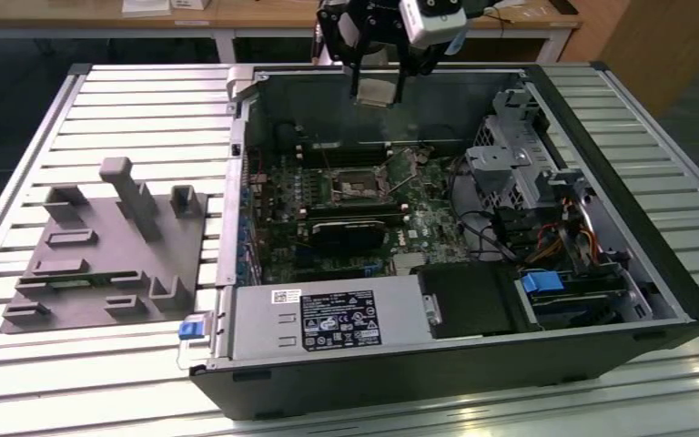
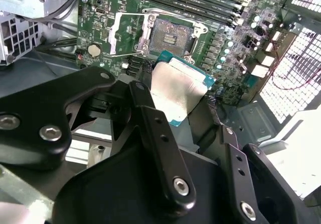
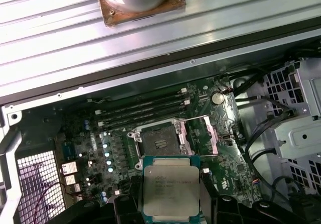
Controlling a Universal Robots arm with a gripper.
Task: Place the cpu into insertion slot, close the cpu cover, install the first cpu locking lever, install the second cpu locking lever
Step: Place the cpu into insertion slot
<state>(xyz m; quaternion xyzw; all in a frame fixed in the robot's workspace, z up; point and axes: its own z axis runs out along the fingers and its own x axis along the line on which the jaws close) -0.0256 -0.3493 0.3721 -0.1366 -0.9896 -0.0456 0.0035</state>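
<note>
Ribbed aluminium table [image 1: 143, 100] slats carry an open black computer case [image 1: 641, 300], above which the black gripper [image 1: 375, 84] is clamped on the flat square cpu [image 1: 374, 95], dull silver on top, apart from the dark-centred insertion slot [image 2: 173, 35], beside which the thin metal cpu cover [image 2: 123, 35] is folded open.

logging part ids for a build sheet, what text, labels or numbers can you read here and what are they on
No text here can be read and quoted.
On the black-and-white label on the grey metal power supply box: print too small to read.
On the small white sticker beside that label: too small to read.
On the flat square silver-grey cpu: faint engraved lines, too blurred to read.
</note>
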